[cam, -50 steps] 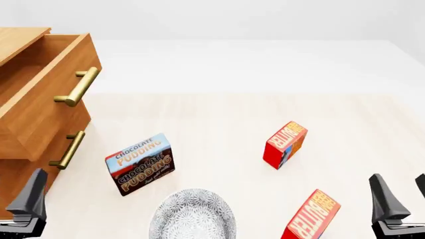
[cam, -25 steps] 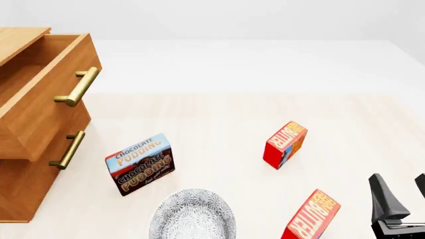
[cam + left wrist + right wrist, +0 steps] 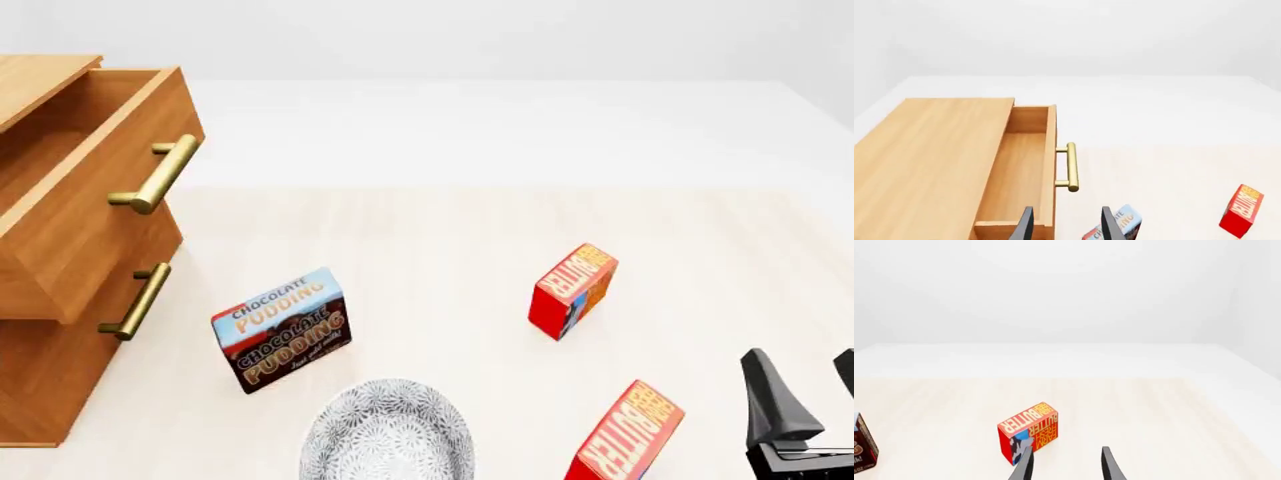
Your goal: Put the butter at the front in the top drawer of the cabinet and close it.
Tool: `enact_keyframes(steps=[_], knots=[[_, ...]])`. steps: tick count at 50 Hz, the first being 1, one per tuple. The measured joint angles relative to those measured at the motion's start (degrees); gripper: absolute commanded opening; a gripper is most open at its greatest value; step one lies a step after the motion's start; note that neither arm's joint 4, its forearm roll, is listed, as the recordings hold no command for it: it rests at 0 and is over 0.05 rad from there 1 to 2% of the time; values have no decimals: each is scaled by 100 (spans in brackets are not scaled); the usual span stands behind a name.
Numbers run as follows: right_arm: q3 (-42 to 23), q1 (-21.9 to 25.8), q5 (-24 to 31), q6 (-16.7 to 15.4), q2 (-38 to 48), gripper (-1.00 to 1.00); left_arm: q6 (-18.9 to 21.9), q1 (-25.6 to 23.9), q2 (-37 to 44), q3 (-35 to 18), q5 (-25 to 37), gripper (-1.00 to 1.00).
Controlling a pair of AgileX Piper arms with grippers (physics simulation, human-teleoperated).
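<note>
Front view: you have two butter cartons, the butter (image 3: 625, 437) near right and a second carton (image 3: 574, 288) farther back, one pudding box (image 3: 282, 328), one plate (image 3: 387, 432). The top drawer (image 3: 87, 190) of the cabinet (image 3: 40, 385) stands pulled out at left. Your right pincer (image 3: 801, 405) is spread.

Left wrist view: your left pincer (image 3: 1063, 226), spread, hovers above the drawer's near corner, showing its bare inside.

Right wrist view: one carton ahead on the surface (image 3: 1154, 410).

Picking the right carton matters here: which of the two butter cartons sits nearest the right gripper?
The butter at the table's near edge, just left of the right gripper. The other butter carton stands farther back, toward the table's middle.
</note>
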Motion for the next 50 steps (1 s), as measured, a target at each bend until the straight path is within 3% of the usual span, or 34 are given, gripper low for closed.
enact_keyframes(steps=[19, 32, 50], knots=[[0, -1, 1, 0, -1, 100, -67, 354, 1047, -1103, 897, 100], [0, 0, 1, 0, -1, 100, -171, 338, 1788, -1694, 1330, 100], [0, 0, 1, 0, 0, 100, -362, 353, 2587, -2181, 1901, 100]])
